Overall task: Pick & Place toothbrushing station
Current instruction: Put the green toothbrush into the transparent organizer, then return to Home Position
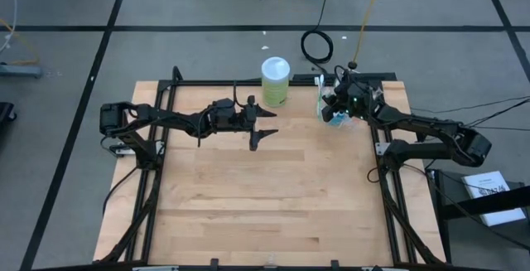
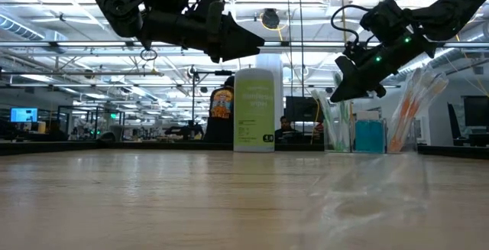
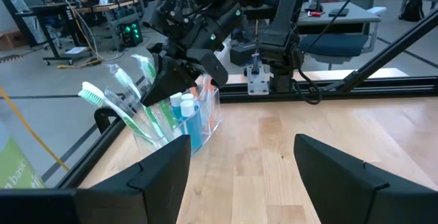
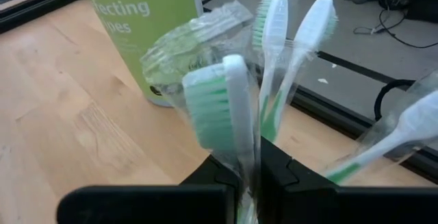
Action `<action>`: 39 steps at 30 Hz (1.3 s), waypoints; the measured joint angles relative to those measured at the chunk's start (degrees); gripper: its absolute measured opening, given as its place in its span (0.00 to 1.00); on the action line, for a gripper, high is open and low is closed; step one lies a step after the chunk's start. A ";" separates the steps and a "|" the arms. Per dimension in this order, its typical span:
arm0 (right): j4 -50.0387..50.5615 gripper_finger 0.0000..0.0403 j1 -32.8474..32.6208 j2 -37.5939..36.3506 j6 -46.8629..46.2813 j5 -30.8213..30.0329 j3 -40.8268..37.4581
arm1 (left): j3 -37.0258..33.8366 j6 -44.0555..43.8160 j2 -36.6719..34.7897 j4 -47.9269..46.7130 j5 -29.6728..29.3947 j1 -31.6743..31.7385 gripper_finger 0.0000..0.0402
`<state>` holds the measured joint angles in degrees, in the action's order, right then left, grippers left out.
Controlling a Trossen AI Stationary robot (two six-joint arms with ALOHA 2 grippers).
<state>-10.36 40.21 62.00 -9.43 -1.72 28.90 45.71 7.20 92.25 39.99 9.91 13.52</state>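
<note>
From above, the right gripper (image 1: pixel 334 110) just hides the small clear plastic cup (image 1: pixel 330 113) at the table's far right, but its wrist view shows it pinching a wrapped green-white toothbrush (image 4: pixel 226 114), while the left gripper (image 1: pixel 267 131) hangs spread apart nearby.

A lime-green white-lidded cylinder (image 1: pixel 275 82) stands upright on the wooden table (image 1: pixel 265 205).

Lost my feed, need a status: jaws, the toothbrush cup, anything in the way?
Right gripper shut on wrapped green toothbrush at clear cup. Left gripper open, mid-table. Lime-green canister stands beside the cup.
</note>
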 joint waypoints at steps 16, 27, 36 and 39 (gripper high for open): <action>-1.43 0.23 -0.02 0.09 0.02 -1.39 -0.36 | 0.01 0.02 0.00 -0.50 0.00 0.00 0.67; -13.46 0.52 -0.02 0.09 0.54 -1.40 -0.36 | 0.02 0.04 -0.02 -0.85 0.00 0.00 0.67; -25.48 0.54 -0.90 0.06 1.07 -1.20 -0.36 | 0.02 -0.06 -0.02 -1.33 0.00 0.00 0.67; -21.97 0.54 -1.75 -0.63 -0.12 -1.02 -0.31 | 0.02 -2.58 -2.09 -3.40 0.08 0.20 0.67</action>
<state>-32.33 38.46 61.36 -9.56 -2.73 28.58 45.74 4.62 90.15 36.59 9.99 13.72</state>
